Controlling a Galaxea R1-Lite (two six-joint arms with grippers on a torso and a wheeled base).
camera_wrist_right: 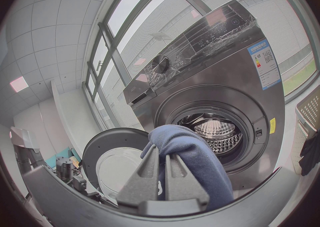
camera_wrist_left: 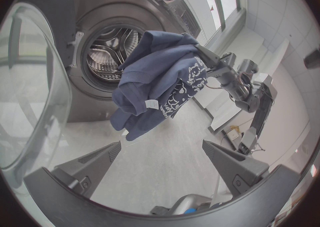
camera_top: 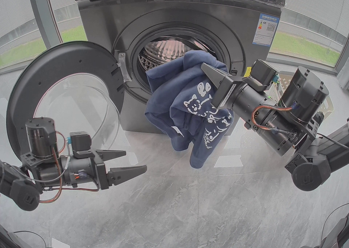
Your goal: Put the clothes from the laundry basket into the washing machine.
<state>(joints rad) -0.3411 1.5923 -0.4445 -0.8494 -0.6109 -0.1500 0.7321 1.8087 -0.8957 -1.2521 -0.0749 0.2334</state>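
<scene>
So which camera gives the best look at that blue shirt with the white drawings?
The head view: the whole blue shirt hangs from the right gripper before the opening of the washing machine, print facing the camera. The left wrist view shows it whole too, from the side. The right wrist view has its bunched top, pinched close up.

The head camera sits above and in front of the washer (camera_top: 232,30), looking forward and down at its front, drum (camera_top: 163,50) and door (camera_top: 61,78). The left wrist camera sits low, out in front of the door, looking up past the left gripper (camera_wrist_left: 161,142) toward the drum. The right wrist camera is nearest the washer, facing its front and tilted upward. All 3 views share the drum, the door, the shirt (camera_top: 181,103) and the right gripper (camera_wrist_right: 160,151) clamped on it.
</scene>
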